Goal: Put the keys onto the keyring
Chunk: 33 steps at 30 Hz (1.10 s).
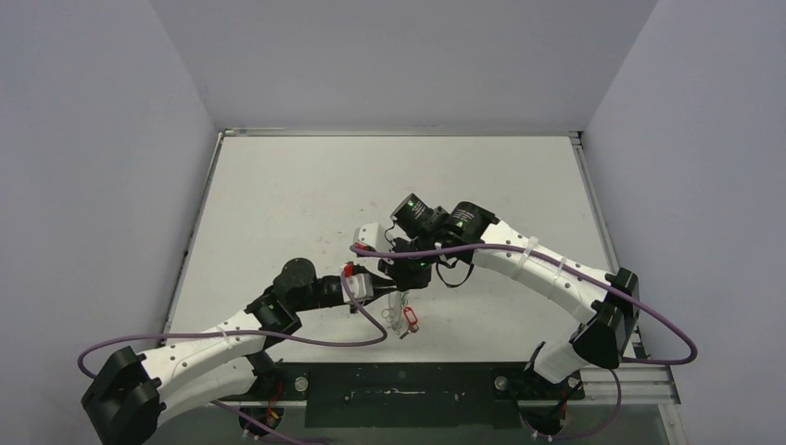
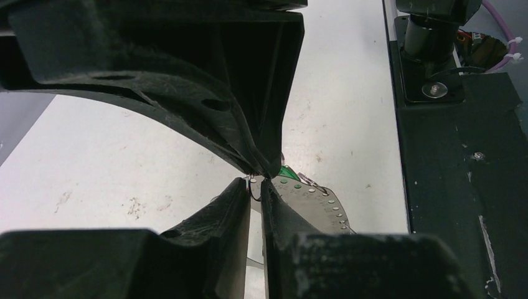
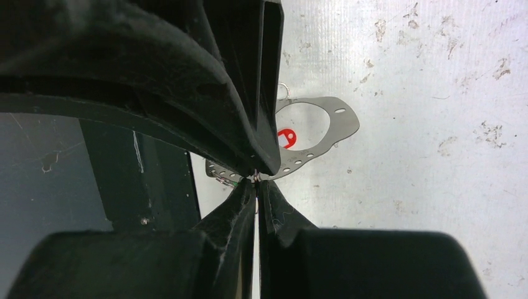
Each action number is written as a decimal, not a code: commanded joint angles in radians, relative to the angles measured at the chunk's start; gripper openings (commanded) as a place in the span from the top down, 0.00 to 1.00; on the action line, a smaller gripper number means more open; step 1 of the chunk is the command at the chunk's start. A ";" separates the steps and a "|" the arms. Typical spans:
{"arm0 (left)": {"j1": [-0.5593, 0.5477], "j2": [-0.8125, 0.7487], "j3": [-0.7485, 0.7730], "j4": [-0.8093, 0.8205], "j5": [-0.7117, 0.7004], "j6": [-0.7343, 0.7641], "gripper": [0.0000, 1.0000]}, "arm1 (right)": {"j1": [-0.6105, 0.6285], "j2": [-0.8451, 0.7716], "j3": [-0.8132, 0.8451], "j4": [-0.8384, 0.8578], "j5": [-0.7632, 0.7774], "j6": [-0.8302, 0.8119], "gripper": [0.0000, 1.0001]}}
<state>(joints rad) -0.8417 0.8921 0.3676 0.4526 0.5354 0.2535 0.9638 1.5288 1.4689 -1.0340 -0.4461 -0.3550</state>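
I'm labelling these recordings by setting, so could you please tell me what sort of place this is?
Probably a robotics lab test cell: a left arm and a right arm bolted to a black rail at the edge of a scuffed white table, with plain grey walls on three sides.

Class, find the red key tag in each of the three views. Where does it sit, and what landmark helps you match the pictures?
Top external: the red tag lies low centre, just beyond the black base strip.
Left wrist: not in view; only a green tag shows.
Right wrist: near centre, inside a flat grey loop.
Shared landmark: the black base strip at the table's near edge.
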 commanded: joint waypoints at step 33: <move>-0.002 0.065 0.131 -0.080 0.080 0.066 0.86 | 0.019 -0.068 0.017 0.059 0.019 -0.030 1.00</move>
<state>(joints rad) -0.8413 0.9440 0.4461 0.3691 0.5674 0.3107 0.9760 1.5070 1.4689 -1.0496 -0.4221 -0.3805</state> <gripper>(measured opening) 0.153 0.037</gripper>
